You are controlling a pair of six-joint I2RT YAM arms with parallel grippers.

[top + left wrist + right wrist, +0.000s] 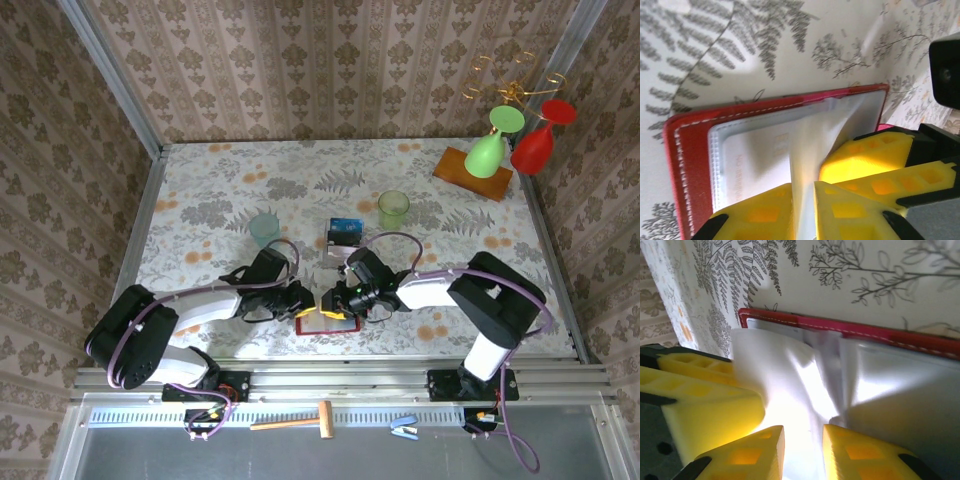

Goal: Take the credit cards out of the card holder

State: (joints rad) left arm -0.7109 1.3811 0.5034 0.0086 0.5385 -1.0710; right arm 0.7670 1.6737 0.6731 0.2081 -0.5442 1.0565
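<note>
Left pincer [801,194], nearly closed, straddles but doesn't yet nip a pale inner leaf [815,145] of the card holder [690,145]; right pincer [802,434] is part open at the same leaf from the opposite side. Holder lies open on the tabletop [790,50] directly beneath both. One pale credit card [750,160] sits sleeved beside the leaf; extraction apparently not yet done.

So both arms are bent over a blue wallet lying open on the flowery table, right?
Not blue. The top external view shows the left arm and the right arm bent over a red wallet lying open on the flowery table.
</note>
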